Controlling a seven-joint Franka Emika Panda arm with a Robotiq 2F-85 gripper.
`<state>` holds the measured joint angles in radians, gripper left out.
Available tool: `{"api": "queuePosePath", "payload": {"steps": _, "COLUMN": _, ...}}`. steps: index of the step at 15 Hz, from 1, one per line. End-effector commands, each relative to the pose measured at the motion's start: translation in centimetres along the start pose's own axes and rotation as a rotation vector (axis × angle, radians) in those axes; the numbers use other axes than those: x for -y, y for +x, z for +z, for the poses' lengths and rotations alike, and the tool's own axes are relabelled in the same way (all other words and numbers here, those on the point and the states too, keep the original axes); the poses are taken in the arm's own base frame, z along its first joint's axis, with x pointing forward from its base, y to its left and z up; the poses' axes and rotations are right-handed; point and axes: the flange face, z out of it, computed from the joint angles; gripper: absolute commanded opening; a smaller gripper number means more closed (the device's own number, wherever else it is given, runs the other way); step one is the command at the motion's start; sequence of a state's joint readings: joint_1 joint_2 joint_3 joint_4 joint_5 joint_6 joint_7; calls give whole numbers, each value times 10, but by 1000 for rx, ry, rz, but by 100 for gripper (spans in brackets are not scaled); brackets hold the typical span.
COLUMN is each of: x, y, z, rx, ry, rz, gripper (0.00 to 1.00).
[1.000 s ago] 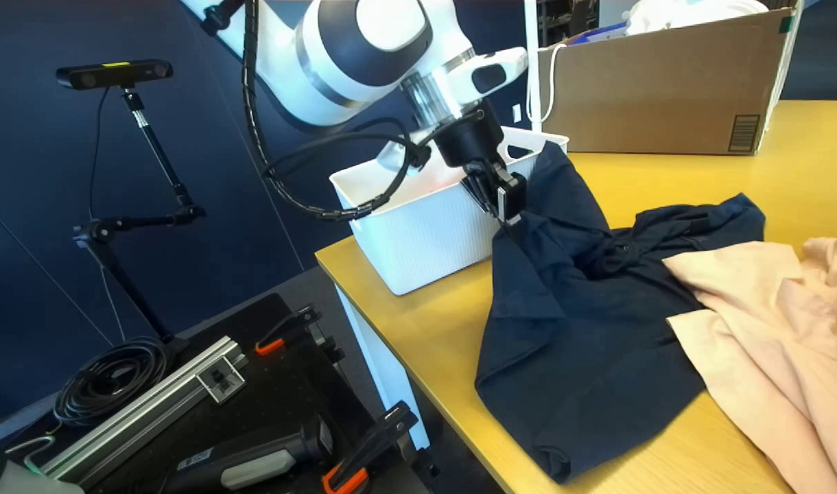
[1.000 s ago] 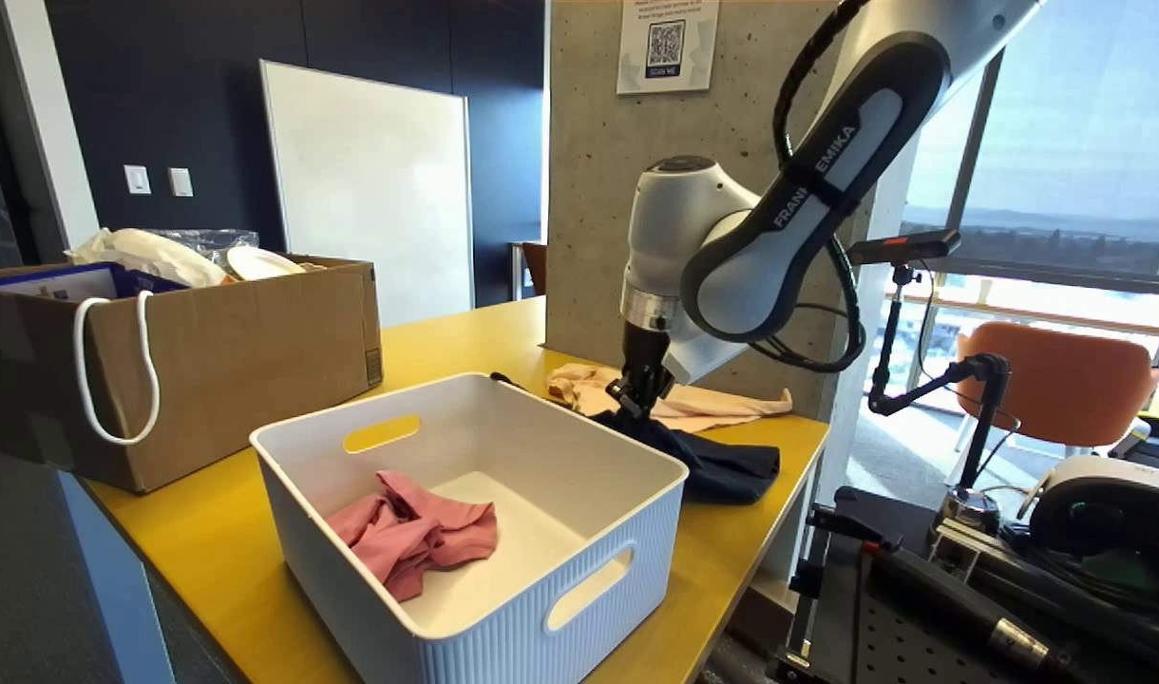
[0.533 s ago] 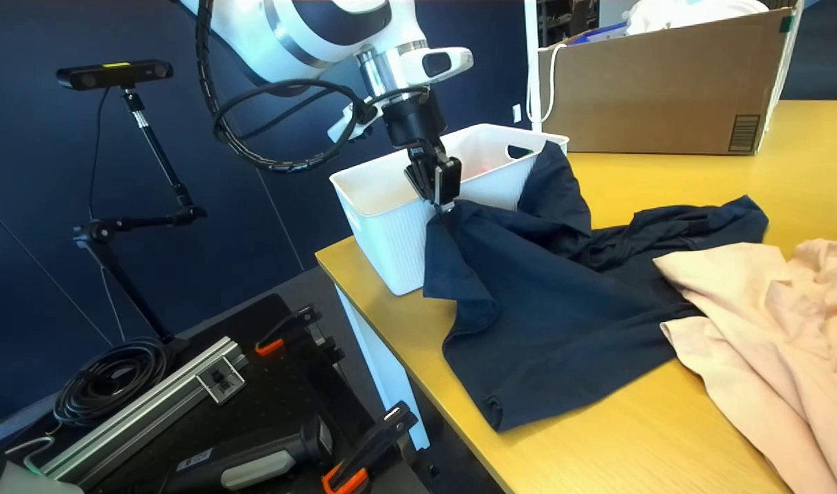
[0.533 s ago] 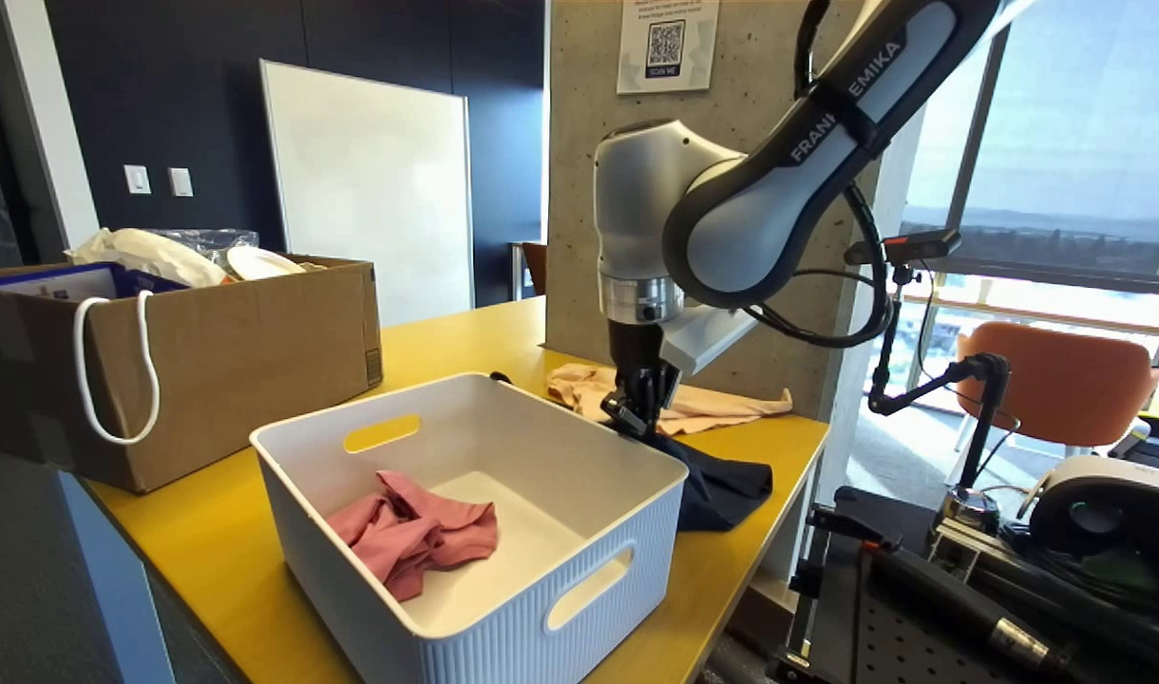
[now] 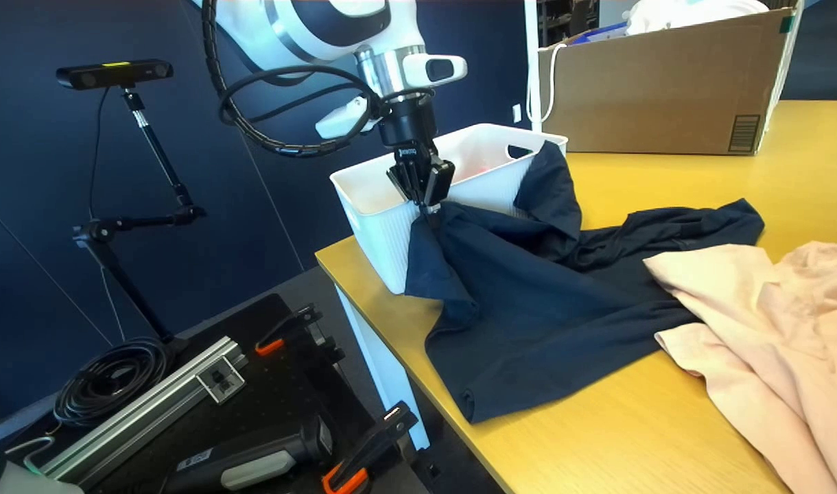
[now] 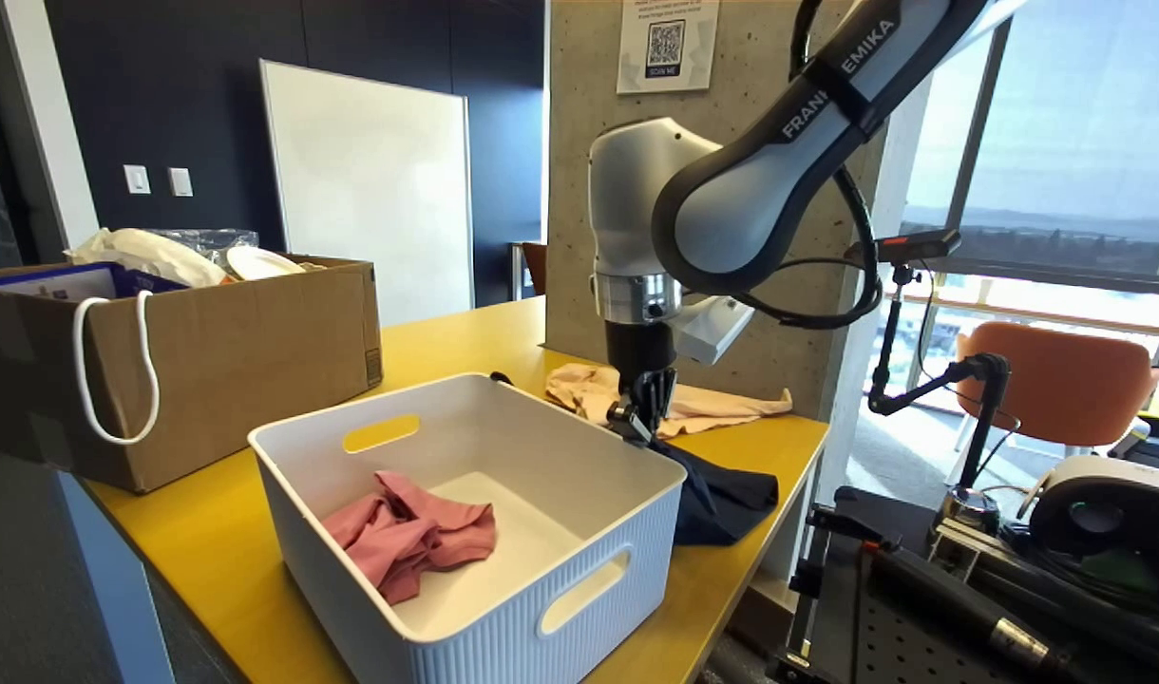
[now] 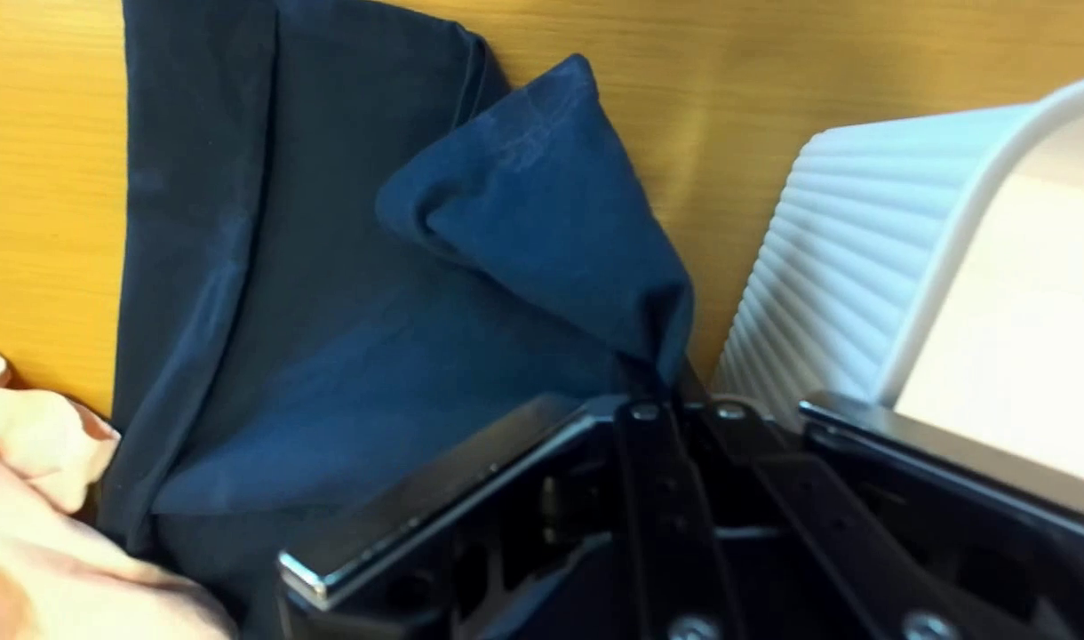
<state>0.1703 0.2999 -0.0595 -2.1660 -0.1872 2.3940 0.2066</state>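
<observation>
From my remote post I count one navy cloth [image 5: 542, 329], one peach cloth [image 5: 768, 322] and one pink cloth [image 6: 418, 537], which makes three together, and also one gripper [image 5: 429, 206], one white basket [image 6: 551, 465], one cardboard box [image 6: 266, 361], one yellow table [image 5: 638, 425] and one whiteboard [image 6: 375, 190].

One cloth [image 5: 549, 315] is navy; the basket [image 5: 384, 240], ribbed white.

Navy cloth [image 7: 355, 293]: cut off at 11 o'clock in the wrist view, its pinched part hidden in the tool [image 7: 684, 411]
Peach cloth [image 5: 768, 329]: cut off at 4 o'clock in an exterior view
White bin [image 6: 494, 646]: base cut off between 6 and 7 o'clock in an exterior view
Poster [image 6: 668, 47]: fine print toward 1 o'clock too small to read
</observation>
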Motion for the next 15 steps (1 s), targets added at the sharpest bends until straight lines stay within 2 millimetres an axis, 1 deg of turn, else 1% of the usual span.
{"api": "queuePosePath", "payload": {"steps": 1, "x": 6, "y": 6, "z": -9, "rx": 2, "ry": 38, "rz": -64, "gripper": 29}}
{"api": "queuePosePath", "payload": {"steps": 2, "x": 6, "y": 7, "z": -10, "rx": 5, "ry": 39, "rz": -70, "gripper": 30}}
{"api": "queuePosePath", "payload": {"steps": 4, "x": 2, "y": 5, "z": -14, "rx": 13, "ry": 38, "rz": -68, "gripper": 43}}
{"api": "queuePosePath", "payload": {"steps": 6, "x": -9, "y": -3, "z": -16, "rx": 24, "ry": 15, "rz": -45, "gripper": 58}}
{"api": "queuePosePath", "payload": {"steps": 7, "x": -17, "y": -7, "z": -18, "rx": 30, "ry": 3, "rz": -21, "gripper": 66}}
{"api": "queuePosePath", "payload": {"steps": 9, "x": -37, "y": -18, "z": -24, "rx": 23, "ry": -6, "rz": 17, "gripper": 79}}
{"api": "queuePosePath", "payload": {"steps": 11, "x": -65, "y": -20, "z": -29, "rx": 7, "ry": -13, "rz": 78, "gripper": 94}}
{"api": "queuePosePath", "payload": {"steps": 12, "x": -77, "y": -21, "z": -32, "rx": -8, "ry": -12, "rz": 98, "gripper": 99}}
{"api": "queuePosePath", "payload": {"steps": 13, "x": -91, "y": -17, "z": -30, "rx": -13, "ry": -20, "rz": 127, "gripper": 100}}
{"api": "queuePosePath", "payload": {"steps": 15, "x": -112, "y": -8, "z": -23, "rx": -36, "ry": -44, "rz": 164, "gripper": 100}}
